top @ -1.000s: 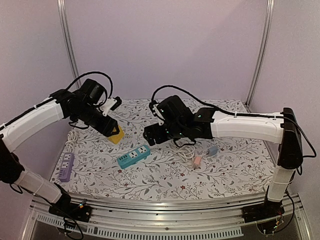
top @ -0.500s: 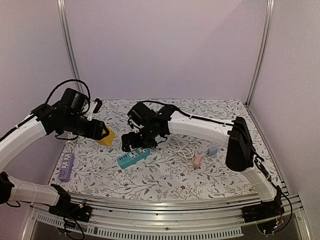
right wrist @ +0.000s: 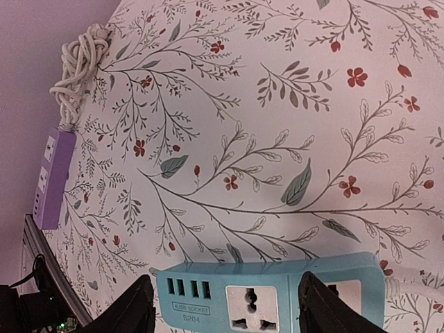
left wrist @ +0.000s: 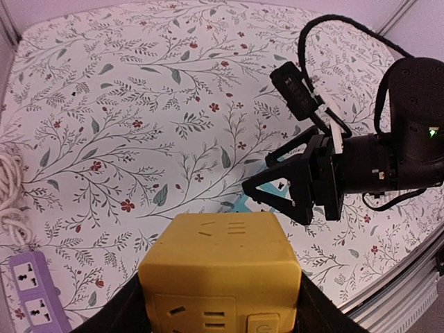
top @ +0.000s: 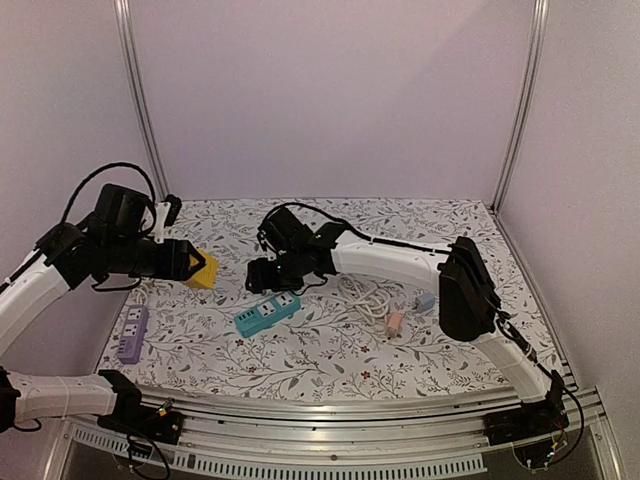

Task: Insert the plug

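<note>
**Teal strip under an open right tool, yellow cube held on the left**

Teal is what matters first. The teal power strip (top: 267, 314) lies flat on the tabletop (top: 330, 365), a little toward 9 o'clock of its centre. The right tool (right wrist: 232, 309) hangs low just above the strip's 12 o'clock side, its 2 fingers spread wide and closed on nothing. The left tool (top: 193, 268) is clamped on a yellow cube socket (left wrist: 220, 263), carried clear of the tabletop toward 10 o'clock with its slotted faces showing.

I cannot pick out the plug itself with certainty. A white cord (top: 368, 296) lies coiled just beside the strip at its 3 o'clock. A pink piece (top: 395, 322) and a pale-blue piece (top: 426, 300) lie near the cord's far side, and either could be the plug. A purple power strip (top: 133, 333) sits well apart at 8 o'clock.

The step in hand looks like the right tool taking hold of the teal strip. To do it well:

- Centre the fingers across the strip's narrow width, not its length.
- Lower squarely so both pads meet the long side walls together, or the light body will probably skate on the cloth.
- Stay off the socket faces and the cord exit.
- Keep the cube steady meanwhile, with 1 slotted face turned toward the centre.
</note>
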Controlling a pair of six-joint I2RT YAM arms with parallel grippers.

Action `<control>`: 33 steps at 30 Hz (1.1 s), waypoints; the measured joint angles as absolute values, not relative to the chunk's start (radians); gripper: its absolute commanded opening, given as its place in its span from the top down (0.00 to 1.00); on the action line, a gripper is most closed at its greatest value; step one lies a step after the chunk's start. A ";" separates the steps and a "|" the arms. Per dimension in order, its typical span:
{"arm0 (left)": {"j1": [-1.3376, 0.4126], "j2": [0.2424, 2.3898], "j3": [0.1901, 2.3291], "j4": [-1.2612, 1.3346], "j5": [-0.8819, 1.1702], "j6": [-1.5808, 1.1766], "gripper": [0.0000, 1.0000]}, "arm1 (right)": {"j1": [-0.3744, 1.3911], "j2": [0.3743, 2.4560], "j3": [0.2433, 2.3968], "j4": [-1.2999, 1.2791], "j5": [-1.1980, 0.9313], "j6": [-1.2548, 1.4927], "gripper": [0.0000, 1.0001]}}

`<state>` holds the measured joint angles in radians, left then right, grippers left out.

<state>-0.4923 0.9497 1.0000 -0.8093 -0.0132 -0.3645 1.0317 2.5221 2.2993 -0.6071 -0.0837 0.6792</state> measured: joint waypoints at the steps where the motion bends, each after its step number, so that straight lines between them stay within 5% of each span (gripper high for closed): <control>1: -0.492 0.948 0.999 -0.812 -0.013 -0.368 1.00 | 1.032 2.524 2.299 -0.584 -0.089 0.674 0.37; 10: -0.492 0.947 0.999 -0.837 -0.012 -0.386 1.00 | 1.032 2.655 2.370 -0.377 -0.199 0.680 0.54; 23: -0.493 0.949 0.999 -0.853 -0.014 -0.386 1.00 | 1.040 2.708 2.391 -0.384 -0.390 0.561 0.54; 33: -0.493 0.942 0.941 -0.818 -0.017 -0.397 1.00 | 1.097 2.496 2.138 -0.669 -0.409 0.347 0.52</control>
<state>-0.4927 0.9424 0.9409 -0.8185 -0.0166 -0.3969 1.0966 2.4958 2.1384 -0.6685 -0.4091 0.3470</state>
